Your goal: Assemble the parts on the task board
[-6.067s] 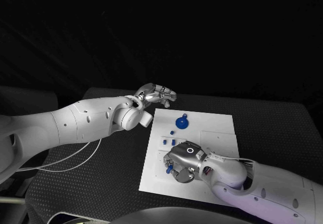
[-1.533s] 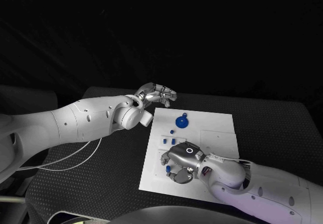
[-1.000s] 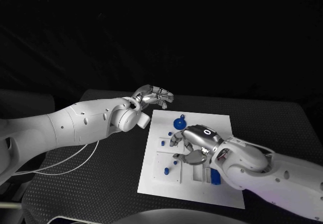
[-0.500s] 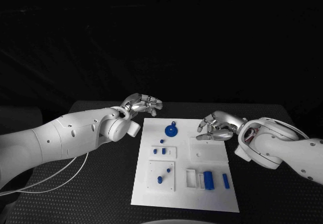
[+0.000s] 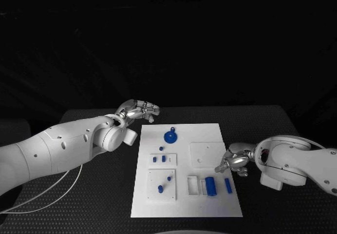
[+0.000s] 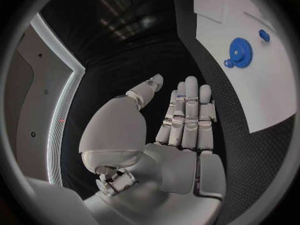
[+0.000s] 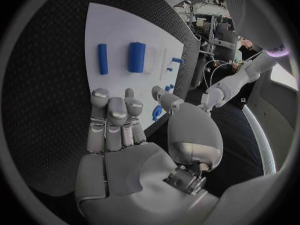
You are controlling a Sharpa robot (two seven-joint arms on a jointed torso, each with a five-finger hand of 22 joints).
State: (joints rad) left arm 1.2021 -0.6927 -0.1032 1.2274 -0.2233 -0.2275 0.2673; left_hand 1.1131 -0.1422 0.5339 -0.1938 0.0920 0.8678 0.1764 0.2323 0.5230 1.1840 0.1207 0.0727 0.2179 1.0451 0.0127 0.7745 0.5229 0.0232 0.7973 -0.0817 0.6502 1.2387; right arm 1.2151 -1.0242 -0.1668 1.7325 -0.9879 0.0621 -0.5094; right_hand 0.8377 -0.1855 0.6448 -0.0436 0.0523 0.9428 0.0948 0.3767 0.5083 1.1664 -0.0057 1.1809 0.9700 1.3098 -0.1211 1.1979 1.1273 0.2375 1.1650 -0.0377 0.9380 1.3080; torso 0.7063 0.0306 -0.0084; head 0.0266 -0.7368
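The white task board (image 5: 188,207) lies in the middle of the black table. On it are a blue gear (image 5: 170,136), two small blue pegs (image 5: 159,158), more pegs in a square inset (image 5: 163,184), and two blue cylinders (image 5: 209,185) near the right edge. My left hand (image 5: 139,109) hovers off the board's far left corner; its fingers are partly curled and it holds nothing (image 6: 184,120). My right hand (image 5: 235,161) sits at the board's right edge beside the cylinders, also holding nothing (image 7: 115,120). The right wrist view shows the cylinders (image 7: 137,56) beyond its fingertips.
A white cable (image 5: 49,192) runs over the table under my left arm. Black table surface (image 5: 273,209) lies to the right of the board and in front of it. The left wrist view shows the gear (image 6: 240,50) on the board's corner.
The camera has shifted. My right hand has come off the board's near-left parts and now sits beside the right edge. My left hand stays at the far left corner.
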